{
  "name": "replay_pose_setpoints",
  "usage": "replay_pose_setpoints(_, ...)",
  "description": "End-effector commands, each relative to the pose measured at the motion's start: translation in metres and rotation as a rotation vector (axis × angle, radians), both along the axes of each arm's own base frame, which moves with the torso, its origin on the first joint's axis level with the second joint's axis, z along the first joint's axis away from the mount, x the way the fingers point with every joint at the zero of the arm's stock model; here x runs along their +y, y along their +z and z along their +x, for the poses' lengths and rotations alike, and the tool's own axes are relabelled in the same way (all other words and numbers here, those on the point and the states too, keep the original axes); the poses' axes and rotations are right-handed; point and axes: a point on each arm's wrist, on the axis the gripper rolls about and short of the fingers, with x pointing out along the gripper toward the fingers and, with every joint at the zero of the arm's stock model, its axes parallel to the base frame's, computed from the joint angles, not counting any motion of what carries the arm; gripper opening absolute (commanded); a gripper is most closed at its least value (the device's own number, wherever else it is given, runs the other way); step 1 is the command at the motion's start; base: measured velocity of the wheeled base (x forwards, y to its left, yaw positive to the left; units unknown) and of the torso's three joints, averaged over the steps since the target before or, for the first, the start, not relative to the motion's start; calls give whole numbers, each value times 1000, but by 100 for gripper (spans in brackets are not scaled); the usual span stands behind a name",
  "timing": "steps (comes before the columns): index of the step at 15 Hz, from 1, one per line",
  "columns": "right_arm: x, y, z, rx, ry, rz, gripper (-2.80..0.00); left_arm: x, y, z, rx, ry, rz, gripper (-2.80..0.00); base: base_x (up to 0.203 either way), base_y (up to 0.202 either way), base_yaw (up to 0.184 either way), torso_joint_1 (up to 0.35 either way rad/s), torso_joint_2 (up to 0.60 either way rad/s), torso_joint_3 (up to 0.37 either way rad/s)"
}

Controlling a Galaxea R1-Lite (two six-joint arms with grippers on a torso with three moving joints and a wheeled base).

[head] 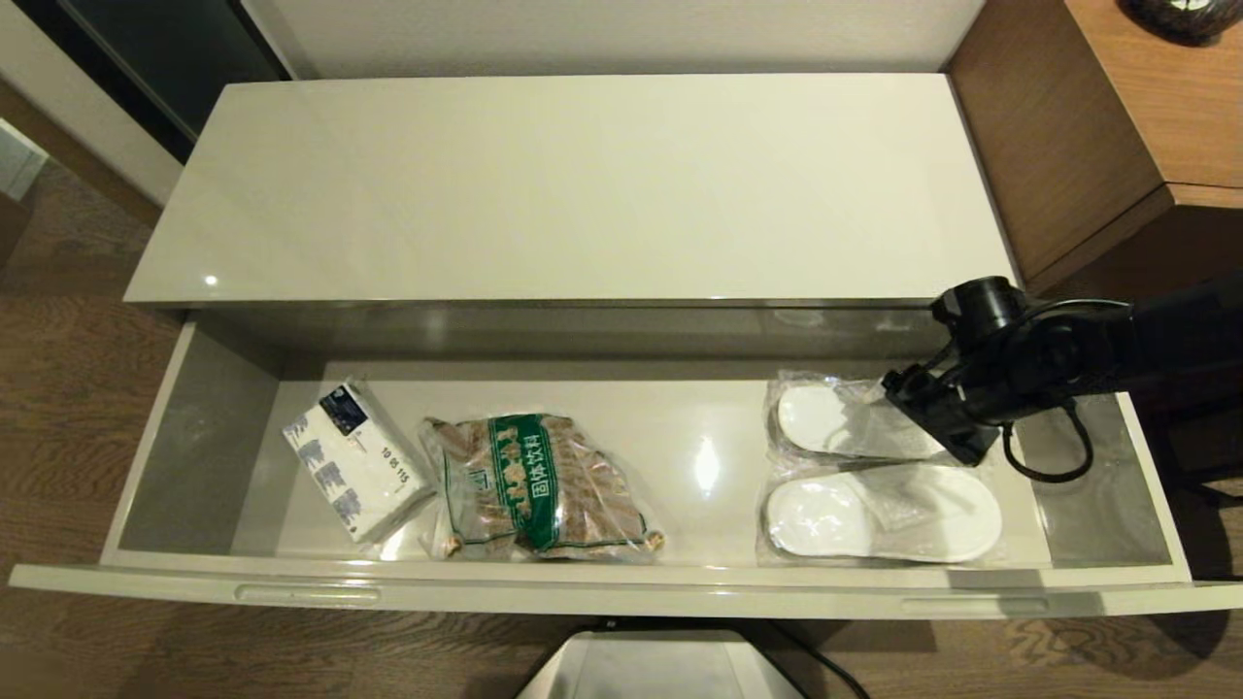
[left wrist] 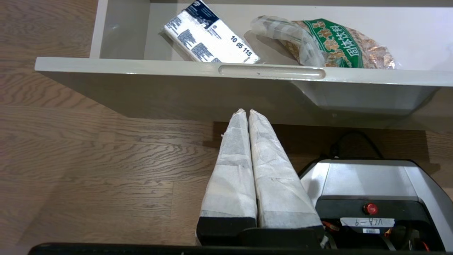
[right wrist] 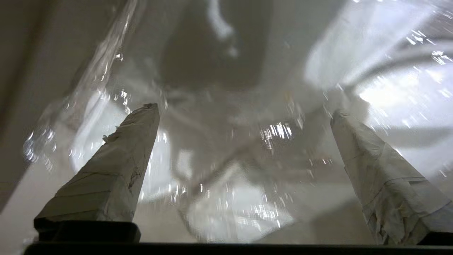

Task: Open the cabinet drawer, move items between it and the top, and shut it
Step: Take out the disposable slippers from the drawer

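Slippers (head: 879,519) in clear bags are seen lying flat in the drawer (head: 621,594), at its right end. The right gripper (head: 918,413) is held low over the back slipper, with its fingers (right wrist: 116,170) spread wide apart and nothing held between them. Shiny crinkled plastic is seen just past the fingertips in the right wrist view. It cannot be told if the plastic is touched.

The drawer is pulled all the way out. A brown snack bag (head: 539,485) with a green label is placed left of the slippers, near the middle of the drawer. A tissue pack (head: 354,461) is placed further left, just beside the snack bag.

The top (head: 573,189) is seen behind the drawer.

The left gripper (left wrist: 246,113) is parked below the drawer front, over the wood floor (left wrist: 88,159), with its fingers pressed together.
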Motion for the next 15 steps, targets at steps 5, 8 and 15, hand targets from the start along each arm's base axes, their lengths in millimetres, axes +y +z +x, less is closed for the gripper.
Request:
replay_pose_setpoints(5,-1,1,-13,18,-9,-7,0,0,0,0,0,1,0,-280,0,0,0,0,0,0)
replay_pose_setpoints(8,0,-9,-8,24,-13,-14,0,0,0,0,0,1,0,-280,0,0,0,0,0,0)
replay_pose_setpoints(15,-5,-38,10,-3,-9,-29,0,0,0,0,0,1,0,-280,0,0,0,0,0,0)
